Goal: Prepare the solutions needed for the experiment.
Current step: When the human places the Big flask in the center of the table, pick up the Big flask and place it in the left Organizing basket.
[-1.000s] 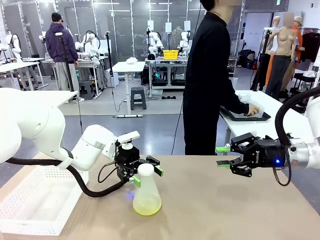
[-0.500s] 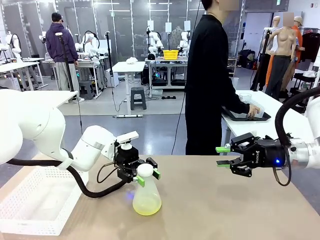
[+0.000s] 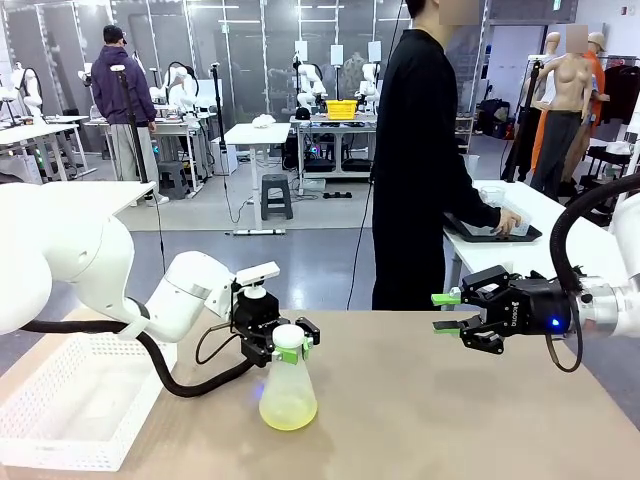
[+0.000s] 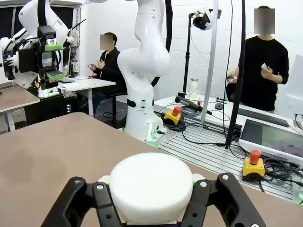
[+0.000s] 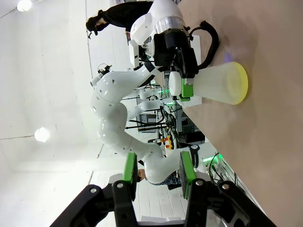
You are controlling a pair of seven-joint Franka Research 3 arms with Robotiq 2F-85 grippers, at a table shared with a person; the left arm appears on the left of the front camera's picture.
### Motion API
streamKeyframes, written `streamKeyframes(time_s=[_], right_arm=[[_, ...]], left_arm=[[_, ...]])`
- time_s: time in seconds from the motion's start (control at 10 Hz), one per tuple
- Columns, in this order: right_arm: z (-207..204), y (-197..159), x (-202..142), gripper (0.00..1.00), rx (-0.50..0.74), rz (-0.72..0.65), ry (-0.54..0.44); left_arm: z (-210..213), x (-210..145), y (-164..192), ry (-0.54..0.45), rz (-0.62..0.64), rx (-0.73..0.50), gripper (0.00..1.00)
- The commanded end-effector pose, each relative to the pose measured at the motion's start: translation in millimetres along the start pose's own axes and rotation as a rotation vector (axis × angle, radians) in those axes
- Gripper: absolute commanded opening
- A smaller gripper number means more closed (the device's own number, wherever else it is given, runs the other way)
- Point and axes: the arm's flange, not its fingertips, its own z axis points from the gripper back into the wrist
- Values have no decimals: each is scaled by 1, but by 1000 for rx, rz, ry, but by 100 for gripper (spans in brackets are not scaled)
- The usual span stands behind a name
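Note:
A frosted conical flask [image 3: 288,398] stands on the tan table [image 3: 450,420], left of centre. A shallow layer of pale yellow-green solution [image 3: 288,417] shows at its bottom. My left gripper [image 3: 289,346] is shut on the flask's neck, just under its white top [image 4: 150,182], with green pads pressed on both sides. In the right wrist view the upright flask [image 5: 220,82] appears sideways with one green pad against its neck. My right gripper [image 3: 447,312] hovers open above the table's right side, well apart from the flask, with nothing between its fingers [image 5: 187,168].
A white mesh basket [image 3: 60,440] sits at the table's left front corner. A person in black stands beyond the far edge, turned to a side table, hands at a dark tray [image 3: 490,235] with clear containers.
My left gripper's fingers have come together on the flask's neck from a wide open stance, and the flask has shifted slightly left. The right arm has not moved.

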Motion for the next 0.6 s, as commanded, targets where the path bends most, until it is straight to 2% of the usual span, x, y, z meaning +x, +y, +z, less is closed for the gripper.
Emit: streamKeyframes(time_s=[0.0,0.1,0.5], right_arm=[[0,1,-1,47,-13,7,-4],[0,1,-1,47,-13,7,-4],[0,1,-1,47,-13,7,-4]], left_arm=[[3,1,5,12,31,-49,0],[3,4,4,5,28,-45,9],[2,51,-15,54,-57,-34,9]])
